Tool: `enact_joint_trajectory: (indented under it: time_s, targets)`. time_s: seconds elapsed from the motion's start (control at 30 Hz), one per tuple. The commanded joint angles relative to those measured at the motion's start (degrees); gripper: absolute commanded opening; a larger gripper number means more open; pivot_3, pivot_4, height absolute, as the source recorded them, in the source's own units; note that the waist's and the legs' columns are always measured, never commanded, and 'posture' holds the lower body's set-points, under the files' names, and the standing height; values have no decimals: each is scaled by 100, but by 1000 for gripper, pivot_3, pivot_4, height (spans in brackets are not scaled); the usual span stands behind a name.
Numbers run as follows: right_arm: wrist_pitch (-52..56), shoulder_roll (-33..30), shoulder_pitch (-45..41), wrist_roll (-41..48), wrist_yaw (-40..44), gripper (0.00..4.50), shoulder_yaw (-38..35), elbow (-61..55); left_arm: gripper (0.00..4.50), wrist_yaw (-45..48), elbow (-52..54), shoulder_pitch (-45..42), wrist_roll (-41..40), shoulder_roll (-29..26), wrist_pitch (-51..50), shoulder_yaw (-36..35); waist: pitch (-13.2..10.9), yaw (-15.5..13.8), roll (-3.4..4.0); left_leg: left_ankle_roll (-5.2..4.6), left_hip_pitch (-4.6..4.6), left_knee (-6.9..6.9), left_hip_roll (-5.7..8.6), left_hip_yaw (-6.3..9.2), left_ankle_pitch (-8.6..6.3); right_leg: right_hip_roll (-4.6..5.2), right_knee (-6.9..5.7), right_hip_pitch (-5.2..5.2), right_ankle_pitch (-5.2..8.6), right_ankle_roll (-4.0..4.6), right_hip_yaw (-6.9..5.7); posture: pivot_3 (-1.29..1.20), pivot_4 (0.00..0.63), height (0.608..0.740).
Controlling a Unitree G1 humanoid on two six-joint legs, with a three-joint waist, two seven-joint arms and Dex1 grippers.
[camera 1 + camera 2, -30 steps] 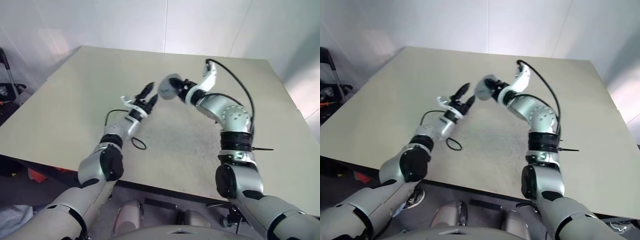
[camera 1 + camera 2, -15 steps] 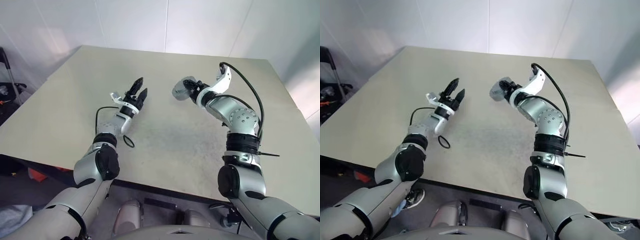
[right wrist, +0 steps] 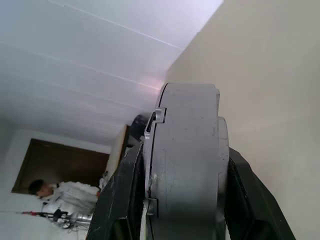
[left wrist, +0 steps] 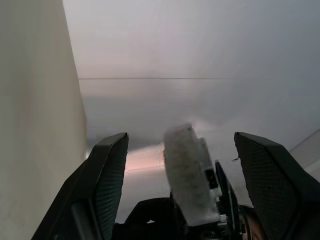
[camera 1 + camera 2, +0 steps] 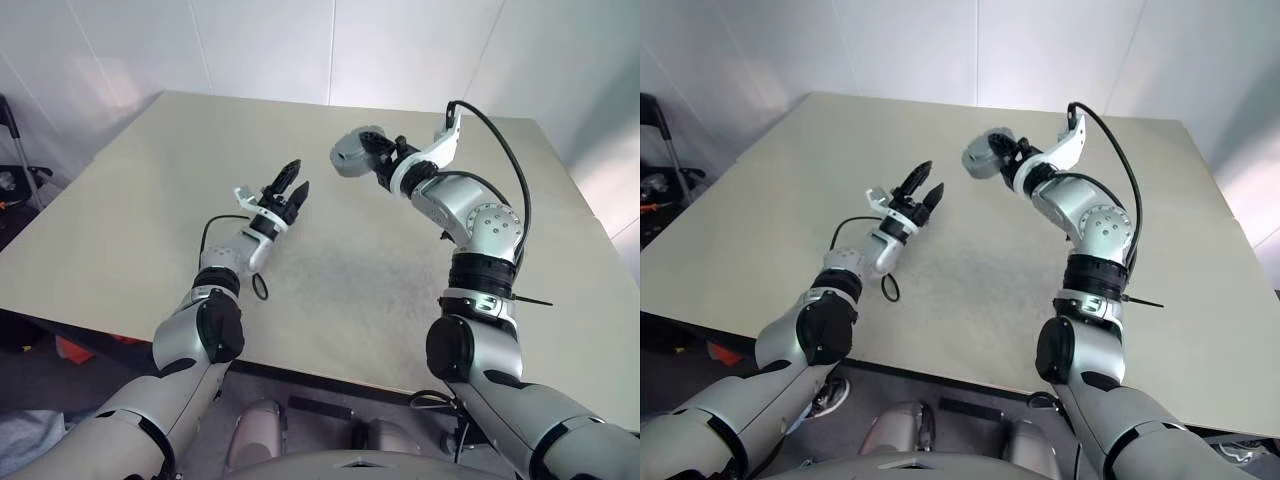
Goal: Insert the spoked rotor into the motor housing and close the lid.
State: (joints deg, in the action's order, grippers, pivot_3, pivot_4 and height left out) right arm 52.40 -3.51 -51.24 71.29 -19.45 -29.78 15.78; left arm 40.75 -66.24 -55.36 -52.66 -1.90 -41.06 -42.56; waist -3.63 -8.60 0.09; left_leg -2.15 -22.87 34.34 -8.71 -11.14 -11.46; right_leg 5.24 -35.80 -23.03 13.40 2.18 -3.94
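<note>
My right gripper (image 5: pixel 362 157) is raised above the table's middle and shut on the motor housing (image 5: pixel 350 153), a short round grey drum. In the right wrist view the housing (image 3: pixel 185 160) stands edge-on between the black fingers (image 3: pixel 125 200), with a seam near one face. I cannot tell whether that seam is the lid. The spoked rotor is hidden. My left gripper (image 5: pixel 297 177) hovers to the left of the housing and a little lower. It is open and empty, pointing up toward the housing (image 4: pixel 187 170), a short gap away.
The beige table (image 5: pixel 180 150) stretches wide around both arms. A black cable loop (image 5: pixel 260 287) hangs from my left forearm. White walls rise behind the far edge. A person (image 3: pixel 37 190) is in the background of the right wrist view.
My right gripper has lifted the motor housing higher and turned its wrist. Over the last half second the left gripper has shifted right, toward the housing. Both keep their opening.
</note>
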Motion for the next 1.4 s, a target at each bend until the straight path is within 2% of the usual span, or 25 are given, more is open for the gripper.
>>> enact_joint_trajectory:
  time_s: [0.03, 0.37, 1.4]
  targets:
    - [106, 29, -220, 478, -78, 2094, -20, -447, 3561, 195, 33, -72, -197, -22, -475, -72, 0, 0, 0, 0, 0, 0, 1, 0, 0, 0, 0, 0, 0, 0, 0, 0, 0, 740]
    - [194, 43, -105, 499, -133, 2094, 167, -546, 3561, 252, 3, -207, -252, 126, -842, -92, 0, -5, 0, 17, -1, 2, 1, 0, -9, 1, -1, 0, 0, -1, 0, 0, 0, 740]
    - [184, -62, 249, 269, 28, 2094, 562, -814, 3561, 92, -628, -952, 11, 417, -297, -66, 0, -13, 0, 19, -3, 2, 1, 1, -10, 1, 0, 0, -1, -2, 0, 0, 0, 740]
